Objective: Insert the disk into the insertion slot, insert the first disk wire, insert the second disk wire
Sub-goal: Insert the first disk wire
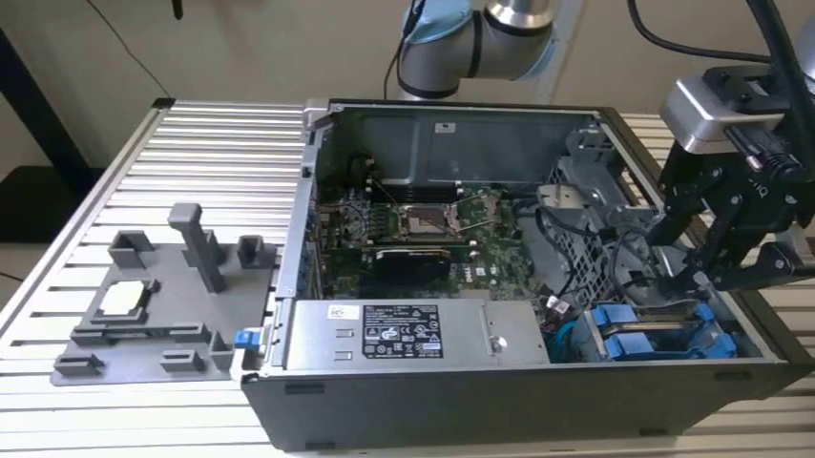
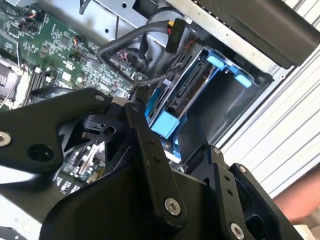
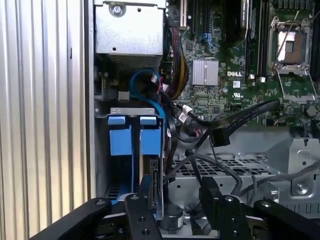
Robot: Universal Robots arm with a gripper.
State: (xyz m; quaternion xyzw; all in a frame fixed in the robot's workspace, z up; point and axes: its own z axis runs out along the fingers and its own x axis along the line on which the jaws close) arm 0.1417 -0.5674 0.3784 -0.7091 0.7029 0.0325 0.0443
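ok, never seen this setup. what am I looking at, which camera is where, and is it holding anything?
It is one robot arm with a two-fingered gripper, working inside an open desktop computer case that lies on a ribbed aluminium table. The exterior view comes from a camera off the arm that takes in the whole scene. The two wrist views ride on the arm and look past its black fingers into the case.

Inside are the green motherboard, the silver power-supply box and loose black cables. In the grey drive cage, two blue drive carriers sit side by side. A grey plastic fixture sits on the table at the exterior view's left.

The gripper is open over the cage, beside the carriers, and holds nothing that I can see.
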